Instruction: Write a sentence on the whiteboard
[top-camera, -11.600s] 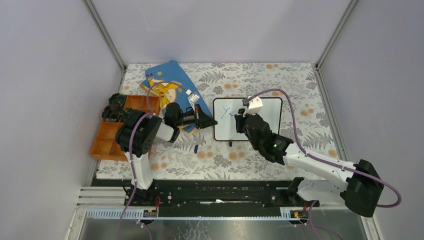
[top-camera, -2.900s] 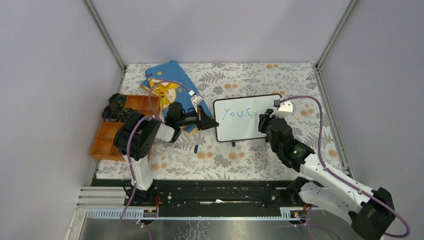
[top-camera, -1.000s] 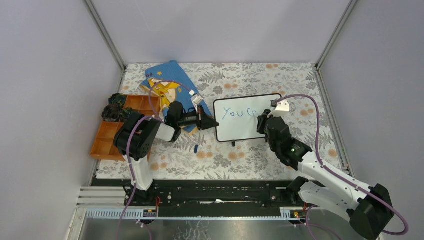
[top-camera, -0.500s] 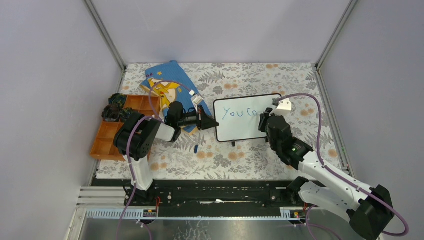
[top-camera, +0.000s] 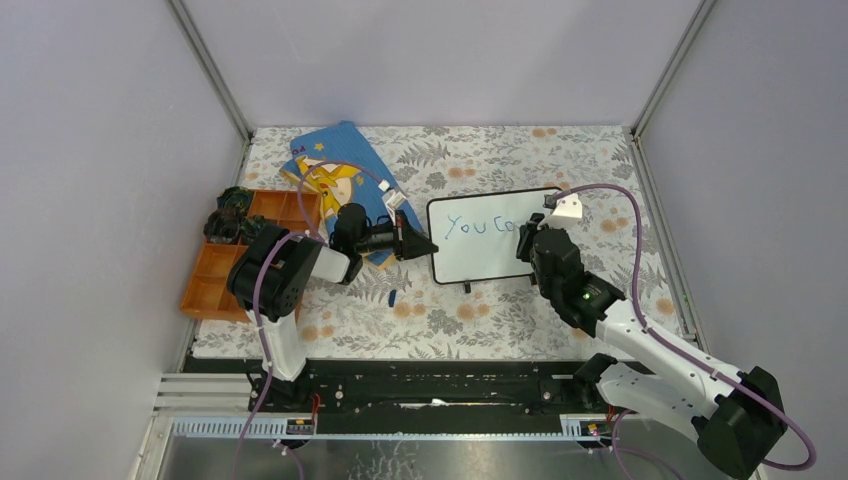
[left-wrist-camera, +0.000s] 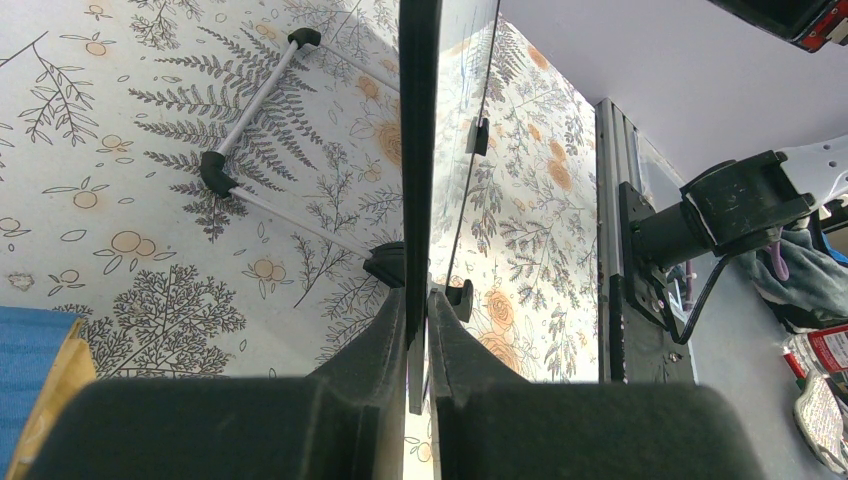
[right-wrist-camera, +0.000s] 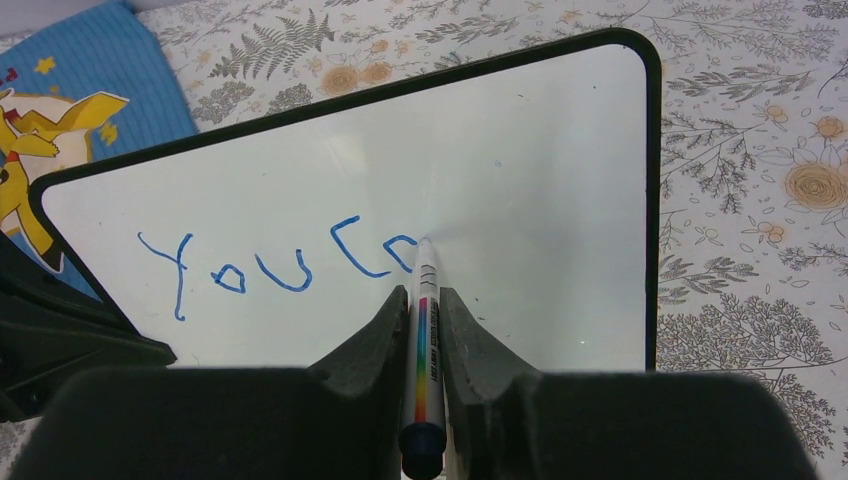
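Adding a new letter past the earlier "c", pinching the marker in the right gripper at the 3 o'clock end of the sentence. Clamping the whiteboard, mid-surface, by its 9 o'clock edge with the left gripper. Probably light, stiff, slick, so sticking to the frame.

Whiteboard: one line of blue handwritten lettering reads "You C", followed by a fifth letter that is only a small open loop and is not readable.
Marker: rainbow colour strip on the barrel, no legible print.
Blue cloth: red marks at the corner, too small to read.
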